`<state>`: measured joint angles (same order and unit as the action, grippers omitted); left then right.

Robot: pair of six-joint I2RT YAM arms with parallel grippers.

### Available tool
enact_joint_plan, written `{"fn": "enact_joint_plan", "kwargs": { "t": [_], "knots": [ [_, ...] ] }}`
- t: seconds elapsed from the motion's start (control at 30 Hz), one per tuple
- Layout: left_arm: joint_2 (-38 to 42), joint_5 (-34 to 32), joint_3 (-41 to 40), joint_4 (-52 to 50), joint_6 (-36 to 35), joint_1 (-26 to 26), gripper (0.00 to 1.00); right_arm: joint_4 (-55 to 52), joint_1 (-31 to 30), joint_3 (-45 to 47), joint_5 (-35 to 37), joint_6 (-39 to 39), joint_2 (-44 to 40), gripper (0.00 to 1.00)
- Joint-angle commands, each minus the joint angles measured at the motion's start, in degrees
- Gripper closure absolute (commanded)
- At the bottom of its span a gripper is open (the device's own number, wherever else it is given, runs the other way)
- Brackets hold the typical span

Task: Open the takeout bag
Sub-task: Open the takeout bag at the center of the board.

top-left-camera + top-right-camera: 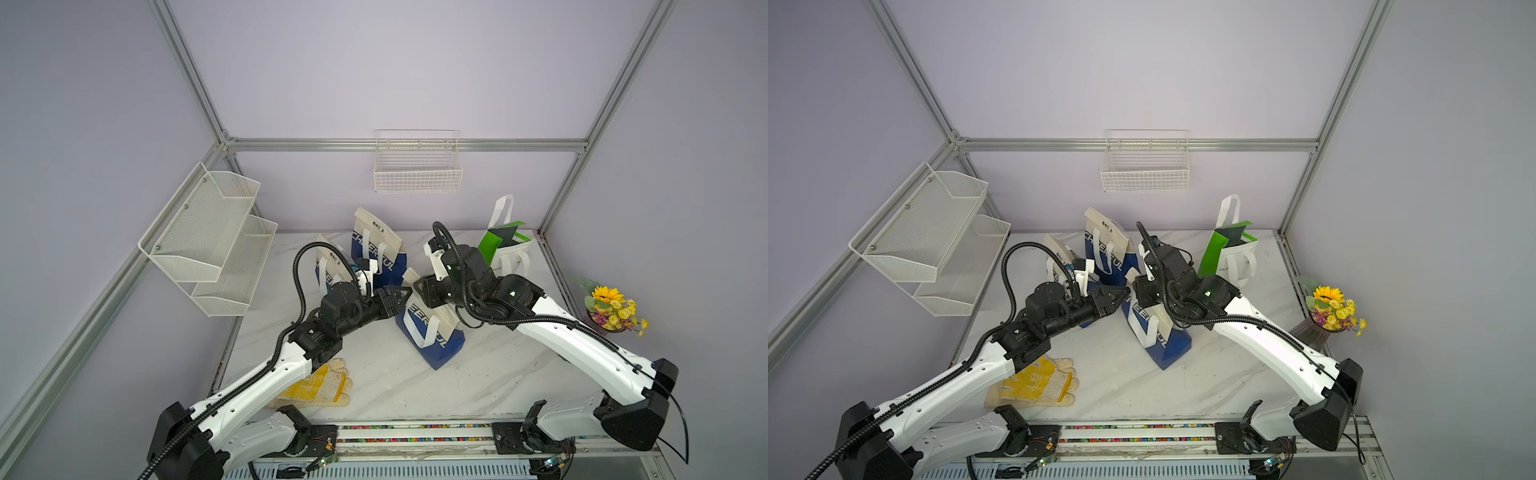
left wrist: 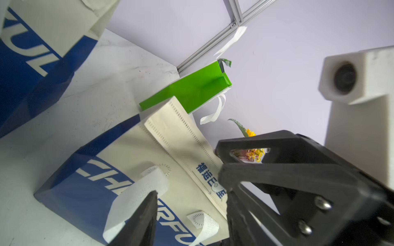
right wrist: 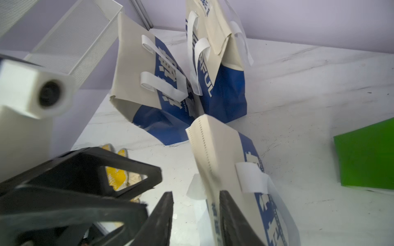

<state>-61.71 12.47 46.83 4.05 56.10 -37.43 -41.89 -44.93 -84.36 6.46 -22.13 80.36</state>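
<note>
Blue-and-cream bag (image 1: 432, 332) leans on the counter (image 1: 490, 386), top edge flat, between the 2 tools. Jaws of left tool (image 2: 189, 187) about half apart at the bag's face, nothing pinched. Jaws of right tool (image 3: 195, 193) part open, straddling the bag's top edge, unclamped.

takeout bag (image 1: 432, 340): centre | glove (image 1: 328, 382): front-left | flowers (image 1: 615, 307): right
</note>
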Motion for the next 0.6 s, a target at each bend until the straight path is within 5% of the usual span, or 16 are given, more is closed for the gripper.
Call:
{"fn": "enact_joint_plan", "kwargs": {
  "t": [0.0, 0.1, 0.17, 0.37, 0.43, 0.57],
  "knots": [
    [0.72, 0.05, -1.65, 7.14, 3.84, 2.27, 0.48, 1.70, 2.89, -0.86, -2.68, -0.11, 0.84, 0.53],
    [-1.34, 1.91, -1.40, 9.98, 5.04, 2.80, 0.48, 2.34, 4.34, -1.55, -4.35, 0.45, 2.32, 0.51],
    [-3.03, 3.26, -1.11, 12.63, 6.05, 2.90, 0.49, 2.34, 5.34, -1.75, -6.18, 0.51, 3.77, 0.62],
    [-8.53, 5.75, 0.19, 17.15, 7.95, 3.06, 0.50, 4.34, 7.37, 0.34, -7.55, 0.53, 3.09, 0.76],
    [-10.35, 6.16, 0.70, 17.37, 8.23, 3.07, 0.50, 5.09, 7.84, 0.71, -8.72, 0.53, 2.63, 0.74],
    [-12.81, 6.64, 0.33, 20.99, 10.03, 3.63, 0.52, 4.84, 7.84, 0.27, -8.83, 0.34, 1.90, 0.54]
  ]
}}
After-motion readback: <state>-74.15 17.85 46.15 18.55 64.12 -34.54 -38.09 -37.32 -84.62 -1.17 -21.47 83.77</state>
